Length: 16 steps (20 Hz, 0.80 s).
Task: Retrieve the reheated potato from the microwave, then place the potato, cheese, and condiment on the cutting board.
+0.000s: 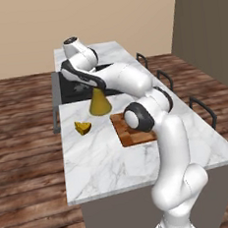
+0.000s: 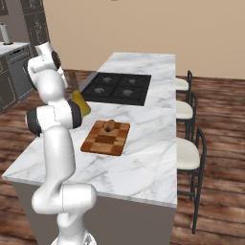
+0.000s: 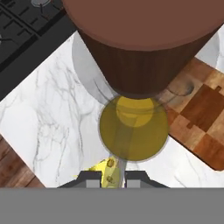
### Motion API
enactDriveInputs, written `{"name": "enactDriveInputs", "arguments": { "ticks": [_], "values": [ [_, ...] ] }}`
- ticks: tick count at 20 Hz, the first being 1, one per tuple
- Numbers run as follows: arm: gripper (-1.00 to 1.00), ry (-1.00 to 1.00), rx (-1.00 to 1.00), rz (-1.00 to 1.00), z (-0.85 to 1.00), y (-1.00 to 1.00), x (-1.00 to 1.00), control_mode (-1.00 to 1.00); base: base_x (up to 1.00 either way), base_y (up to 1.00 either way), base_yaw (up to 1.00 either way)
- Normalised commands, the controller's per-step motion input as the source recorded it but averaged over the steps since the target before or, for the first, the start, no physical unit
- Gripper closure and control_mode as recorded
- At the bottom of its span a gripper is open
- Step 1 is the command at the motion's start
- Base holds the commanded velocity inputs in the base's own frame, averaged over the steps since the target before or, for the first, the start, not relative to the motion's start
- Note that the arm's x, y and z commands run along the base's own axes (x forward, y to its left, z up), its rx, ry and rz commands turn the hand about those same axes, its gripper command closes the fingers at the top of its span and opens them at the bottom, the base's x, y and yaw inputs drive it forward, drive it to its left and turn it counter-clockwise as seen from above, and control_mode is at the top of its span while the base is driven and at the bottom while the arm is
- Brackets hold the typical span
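The fingers [image 3: 114, 178] pinch the condiment bottle [image 1: 99, 102] by its clear side handle, the sensible hold on a rigid, bottom-heavy, probably slick cone (standing beside the cutting board [image 2: 105, 138]).

No text, label, brand, number or sign can be read anywhere in these views. The condiment [image 1: 99, 102] bottle carries no legible label, and the cutting board [image 2: 105, 137] is unmarked.

White arm folded forward and down, wrist pointing downward, fingers [image 3: 114, 177] closed together.
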Motion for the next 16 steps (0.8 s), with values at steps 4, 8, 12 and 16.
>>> {"name": "enactDriveInputs", "arguments": {
  "ticks": [4,8,12,16],
  "values": [
    [1.0,0.04,0.02,0.0,-0.01,-0.34,-0.46,-1.0,0.0,0.0,0.0],
    [1.0,0.01,0.07,0.0,-0.13,-0.43,-0.39,-1.0,0.0,0.0,0.0],
    [1.0,0.0,0.06,0.0,-0.19,-0.48,-0.21,-1.0,0.0,0.0,0.0],
    [1.0,0.0,0.11,0.0,-0.24,-0.5,-0.14,-1.0,0.0,0.0,0.0]
  ]
}}
